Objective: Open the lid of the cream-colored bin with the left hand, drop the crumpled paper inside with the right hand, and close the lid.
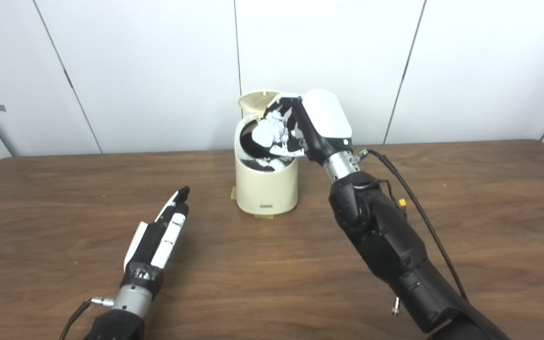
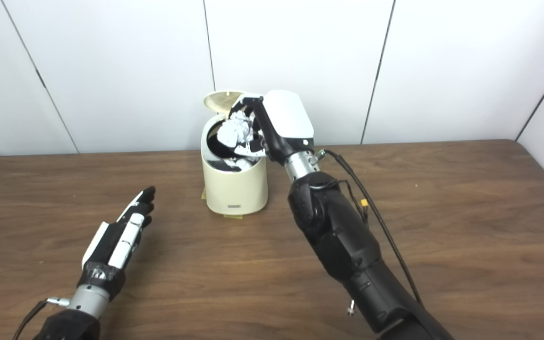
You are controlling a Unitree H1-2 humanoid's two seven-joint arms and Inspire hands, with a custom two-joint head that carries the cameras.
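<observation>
The cream-colored bin (image 1: 267,189) stands at the middle back of the table, its round lid (image 1: 256,100) tipped up open behind it. My right hand (image 1: 310,123) is over the bin's mouth, shut on the crumpled white paper (image 1: 270,131), which sits at the opening. Its reflection shows in the bin's shiny surface. My left hand (image 1: 161,236) lies low over the table, left of and in front of the bin, fingers straight and holding nothing. In the right eye view the bin (image 2: 236,186), right hand (image 2: 279,123) and left hand (image 2: 118,238) show the same.
The wooden table (image 1: 272,274) stretches wide on all sides. A white panelled wall stands close behind the bin. A black cable (image 1: 418,208) runs along my right forearm. Small tape tabs lie at the bin's base.
</observation>
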